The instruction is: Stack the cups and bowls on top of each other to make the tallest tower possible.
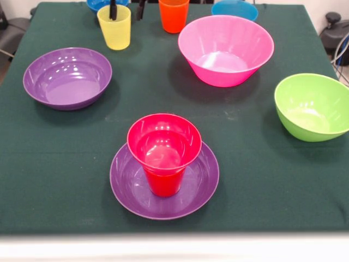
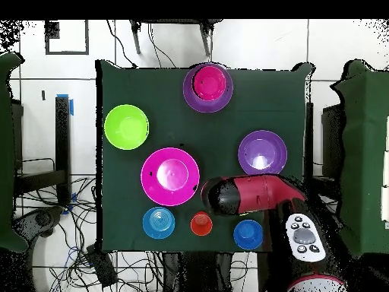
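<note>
Nearest the front camera, a wide shallow purple bowl (image 1: 131, 185) sits on the green table (image 1: 54, 164) as the tower's base; a red cup (image 1: 163, 183) stands in it, and a small crimson bowl (image 1: 163, 143) rests upright on the cup's rim. That three-piece tower (image 2: 208, 85) is all that is stacked.

Going down by size: the big pink bowl (image 1: 226, 49) stands upright toward the far side, with the lime green bowl (image 1: 313, 106) well apart at the front view's right edge. The second purple bowl (image 1: 68, 77) sits alone on the left. A light blue bowl (image 1: 234, 9) and a dark blue bowl (image 1: 98, 4) show partly at the far edge. The orange cup (image 1: 173, 15) and yellow cup (image 1: 114, 27) stand upright between them.

The gripper (image 1: 126, 9) shows two dark fingers spread apart: one finger (image 1: 113, 10) hangs above the yellow cup, the other lies between the yellow and orange cups, and they are clear of the yellow cup's wall. From overhead, the red arm (image 2: 254, 194) hides the yellow cup.
</note>
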You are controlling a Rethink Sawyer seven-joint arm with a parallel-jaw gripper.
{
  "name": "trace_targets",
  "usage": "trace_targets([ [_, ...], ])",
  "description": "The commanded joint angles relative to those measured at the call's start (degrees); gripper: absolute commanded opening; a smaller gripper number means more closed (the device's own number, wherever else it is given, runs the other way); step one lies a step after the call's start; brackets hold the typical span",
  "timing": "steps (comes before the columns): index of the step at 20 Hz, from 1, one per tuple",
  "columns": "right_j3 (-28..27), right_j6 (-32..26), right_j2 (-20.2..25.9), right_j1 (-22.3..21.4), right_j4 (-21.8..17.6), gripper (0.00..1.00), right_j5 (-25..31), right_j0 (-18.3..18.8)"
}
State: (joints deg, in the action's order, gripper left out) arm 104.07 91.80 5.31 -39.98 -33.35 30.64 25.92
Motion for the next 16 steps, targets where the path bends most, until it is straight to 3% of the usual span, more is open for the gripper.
trace_targets([
  [1,3.7,5.2,1.5,3.9,-2.4,1.00,-4.2,-3.4],
  [10,2.9,7.4,-1.8,7.2,-2.6,1.00,-7.8,-6.1],
  [16,-0.9,7.3,-3.5,12.1,-3.1,1.00,-11.5,-6.7],
])
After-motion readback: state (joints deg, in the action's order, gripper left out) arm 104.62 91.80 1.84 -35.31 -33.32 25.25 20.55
